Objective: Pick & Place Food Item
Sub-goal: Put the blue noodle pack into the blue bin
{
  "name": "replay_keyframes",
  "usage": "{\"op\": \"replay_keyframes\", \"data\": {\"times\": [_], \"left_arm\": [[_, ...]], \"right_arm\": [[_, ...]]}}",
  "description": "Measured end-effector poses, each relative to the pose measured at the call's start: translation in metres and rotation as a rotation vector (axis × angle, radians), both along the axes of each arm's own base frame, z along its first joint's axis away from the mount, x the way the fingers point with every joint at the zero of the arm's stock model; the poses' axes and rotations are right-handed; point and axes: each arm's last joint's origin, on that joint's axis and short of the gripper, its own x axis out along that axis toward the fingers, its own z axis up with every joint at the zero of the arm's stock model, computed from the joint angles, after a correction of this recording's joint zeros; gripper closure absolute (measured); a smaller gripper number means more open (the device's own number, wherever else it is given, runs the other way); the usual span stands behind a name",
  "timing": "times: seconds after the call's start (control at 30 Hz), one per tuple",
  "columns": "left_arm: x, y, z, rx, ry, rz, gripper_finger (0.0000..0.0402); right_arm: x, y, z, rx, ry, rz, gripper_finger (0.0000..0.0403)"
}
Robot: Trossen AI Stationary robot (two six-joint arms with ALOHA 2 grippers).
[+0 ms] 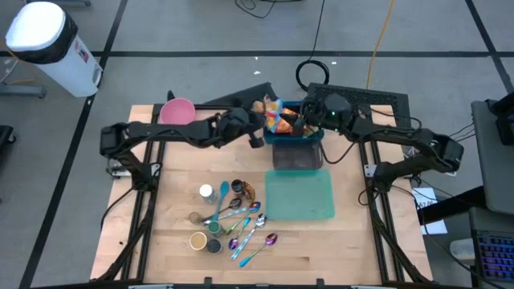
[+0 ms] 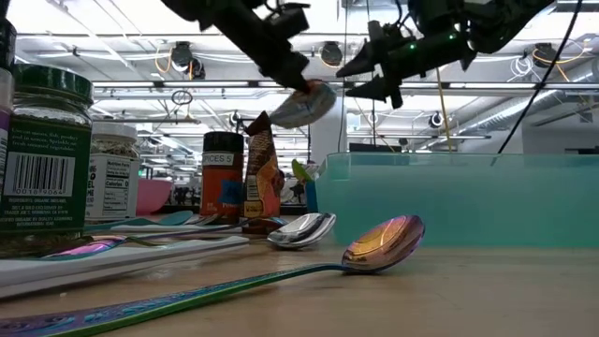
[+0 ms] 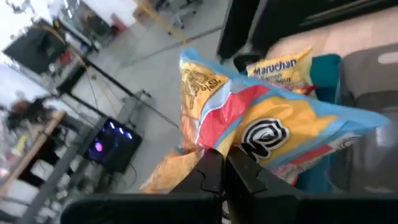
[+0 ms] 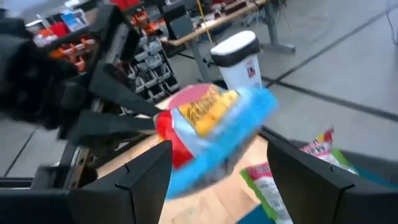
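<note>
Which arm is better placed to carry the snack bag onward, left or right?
Left, probably. The left tool is shut on the snack bag, holding it in the air above the teal bin. The right tool is open beside the bag and holds nothing.

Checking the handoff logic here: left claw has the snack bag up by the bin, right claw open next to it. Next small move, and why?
Probably ease the right claw forward around the snack bag, then close. The left claw is pinching the bag's edge above the blue bin, and in the right wrist view the bag hangs between the right claw's open fingers, not yet gripped. Only then should the left release.
</note>
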Motion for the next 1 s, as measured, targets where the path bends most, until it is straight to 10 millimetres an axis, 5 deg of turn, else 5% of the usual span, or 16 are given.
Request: {"op": "replay_keyframes", "data": {"times": [0.4, 0.87, 1.0], "left_arm": [[0.013, -0.001, -0.010, 0.082, 0.012, 0.013, 0.0392], [0.012, -0.001, -0.012, 0.056, 0.004, 0.026, 0.0392], [0.011, -0.003, -0.013, -0.068, -0.049, -0.010, 0.0386]], "right_arm": [[0.012, -0.006, -0.018, 0.047, 0.032, -0.004, 0.0163], [0.012, -0.003, -0.015, 0.027, 0.029, 0.011, 0.0360], [0.011, -0.002, -0.015, -0.003, 0.044, 0.018, 0.0393]]}}
